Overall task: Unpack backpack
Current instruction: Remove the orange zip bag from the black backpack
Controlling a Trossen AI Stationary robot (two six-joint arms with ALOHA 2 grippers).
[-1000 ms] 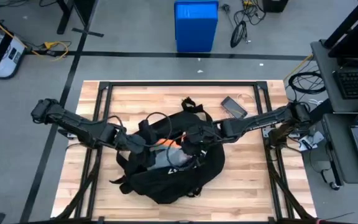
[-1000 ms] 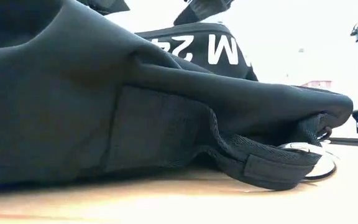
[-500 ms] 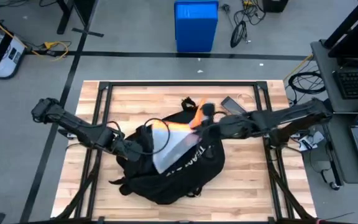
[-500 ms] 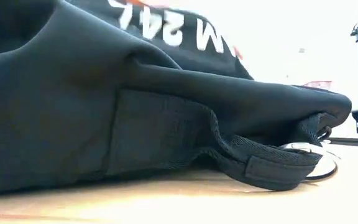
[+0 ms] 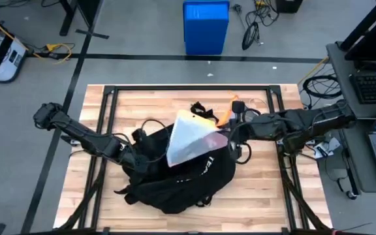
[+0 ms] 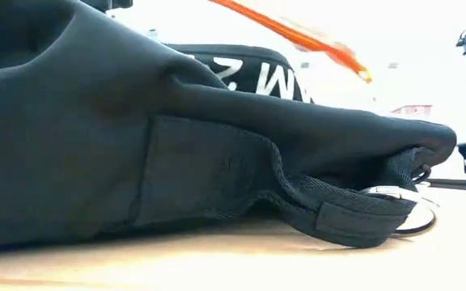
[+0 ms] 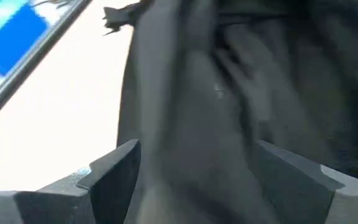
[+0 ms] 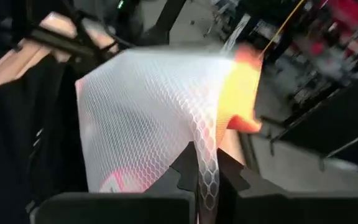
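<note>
Mid-unpacking, by the look of it, with one item out. Large black backpack (image 5: 178, 176) lying flat near the middle of the wooden counter (image 5: 260, 196), white lettering facing up, straps trailing toward the near edge. Right pincer (image 5: 229, 129) just above the bag's upper right side, fingers pinched narrow on the edge of a white mesh pouch (image 5: 188, 138) with an orange trim (image 5: 224, 117); in the right wrist view, same mesh pouch (image 8: 160, 118) fanning out ahead of the two dark fingers (image 8: 185, 177), clamped between them with hardly a gap. Pouch lifted clear on the pincer's side, its far end in the air above the bag, so seemingly fully free of the bag. Left pincer (image 5: 138, 156) down at the bag's left side, pressed against black fabric; in the left wrist view, both fingers (image 7: 114, 171) spread wide with dark cloth bunched between and beyond them, not visibly closed on anything, seemingly bracing the bag. Small dark flat object (image 5: 239, 104), possibly a phone, lying on the counter beyond the right arm. Next move, as a guess: carry the pouch clear of the bag, set it on bare wood to the right, let go, then reach back into the opening. Care needed against dragging the bag along with the mesh.
</note>
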